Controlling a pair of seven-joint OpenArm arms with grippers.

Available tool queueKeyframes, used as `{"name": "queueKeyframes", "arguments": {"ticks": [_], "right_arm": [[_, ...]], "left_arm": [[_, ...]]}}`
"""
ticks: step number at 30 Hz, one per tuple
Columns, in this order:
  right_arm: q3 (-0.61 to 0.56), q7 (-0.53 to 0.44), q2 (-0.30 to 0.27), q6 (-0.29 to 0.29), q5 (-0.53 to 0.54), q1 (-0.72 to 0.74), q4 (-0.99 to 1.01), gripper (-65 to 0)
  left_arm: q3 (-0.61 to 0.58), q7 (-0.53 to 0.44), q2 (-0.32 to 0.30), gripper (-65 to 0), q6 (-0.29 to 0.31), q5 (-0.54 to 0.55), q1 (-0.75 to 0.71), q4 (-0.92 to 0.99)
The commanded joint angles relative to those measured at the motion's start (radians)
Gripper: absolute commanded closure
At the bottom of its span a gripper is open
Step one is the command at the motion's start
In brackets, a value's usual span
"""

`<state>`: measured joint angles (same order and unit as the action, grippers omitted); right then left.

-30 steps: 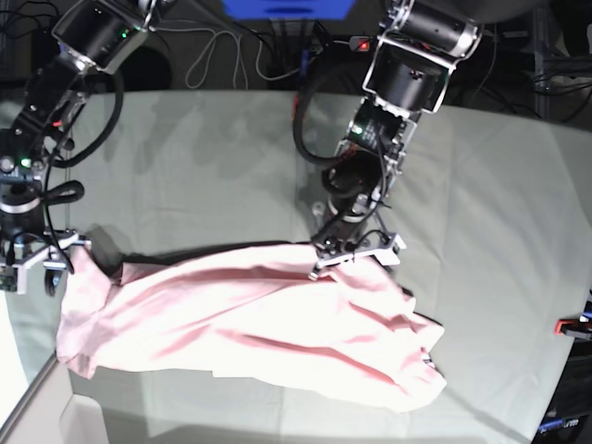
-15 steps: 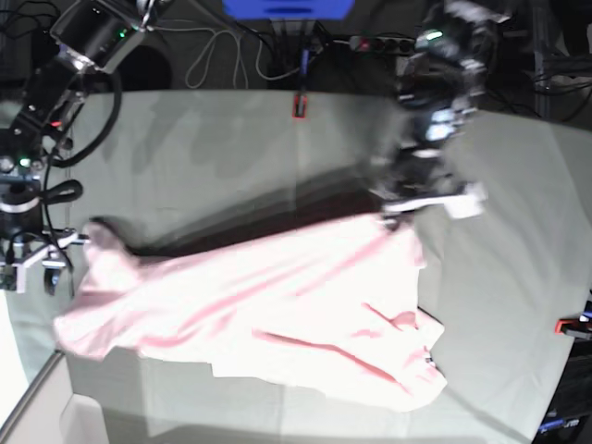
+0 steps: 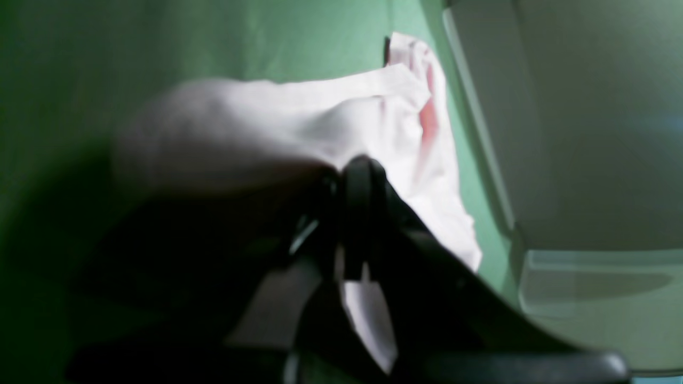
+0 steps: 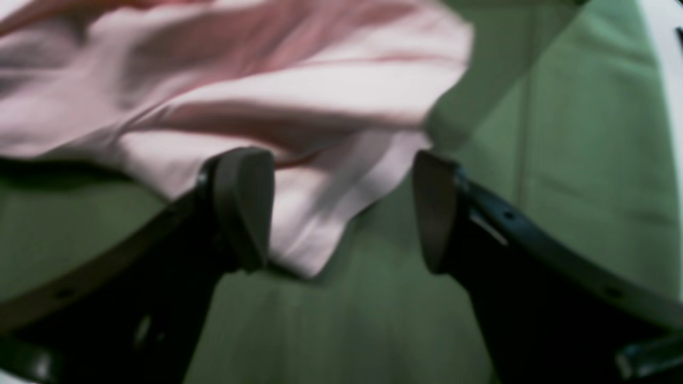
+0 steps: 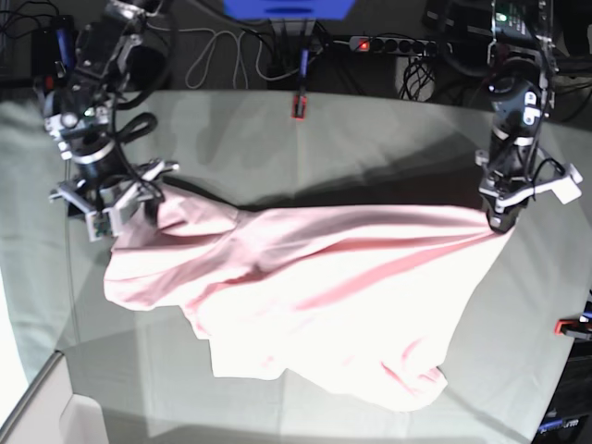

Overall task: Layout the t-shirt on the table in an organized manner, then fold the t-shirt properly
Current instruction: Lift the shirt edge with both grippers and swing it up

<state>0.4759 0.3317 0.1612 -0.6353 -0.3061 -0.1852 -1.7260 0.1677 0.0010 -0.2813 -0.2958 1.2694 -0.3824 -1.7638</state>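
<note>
The pale pink t-shirt (image 5: 324,296) lies stretched across the table (image 5: 277,148), creased, with no lettering showing. My left gripper (image 5: 497,220) at the right of the base view is shut on the shirt's right edge. In the left wrist view the fingertips (image 3: 358,169) pinch the cloth of the t-shirt (image 3: 299,117). My right gripper (image 5: 125,215) stands at the shirt's left end. In the right wrist view this gripper (image 4: 341,208) is open, and a corner of the t-shirt (image 4: 267,80) lies loose beside its left finger (image 4: 243,202).
A red-and-black clamp (image 5: 299,104) sits on the table's far edge and another (image 5: 573,326) at the right edge. Cables and a power strip (image 5: 388,43) lie behind the table. The table's front left corner (image 5: 37,393) drops off to a pale floor.
The left gripper has pulled the shirt's edge far to the right, drawing the cloth out wide. The right arm has shifted right and toward the table's far side, its jaws wider apart.
</note>
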Motion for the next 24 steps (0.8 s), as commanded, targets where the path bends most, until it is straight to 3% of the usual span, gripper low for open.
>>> {"name": "queueKeyframes", "arguments": {"ticks": [1, 9, 19, 22, 24], "right_arm": [[0.002, -0.027, -0.004, 0.009, 0.015, 0.002, -0.006, -42.1], [-0.004, -0.033, -0.004, 0.009, 0.015, -0.027, 0.14, -42.2], [-0.001, -0.033, -0.004, 0.009, 0.014, 0.077, 0.288, -41.2], [-0.004, -0.033, -0.021, 0.009, 0.014, 0.083, 0.321, -34.9], [-0.006, -0.033, -0.032, 0.009, 0.014, 0.085, 0.35, -24.6]], "left_arm": [[0.017, -0.023, -0.014, 0.0, 0.007, 0.006, 0.001, -0.017], [0.014, -0.023, -0.011, 0.0, 0.007, 0.0, 0.012, -0.011], [0.017, -0.023, -0.012, 0.0, 0.007, -0.001, 0.023, -0.003], [0.019, -0.023, -0.012, 0.0, 0.007, -0.001, 0.023, -0.003], [0.019, -0.023, -0.012, 0.0, 0.007, -0.001, 0.023, -0.003]]}}
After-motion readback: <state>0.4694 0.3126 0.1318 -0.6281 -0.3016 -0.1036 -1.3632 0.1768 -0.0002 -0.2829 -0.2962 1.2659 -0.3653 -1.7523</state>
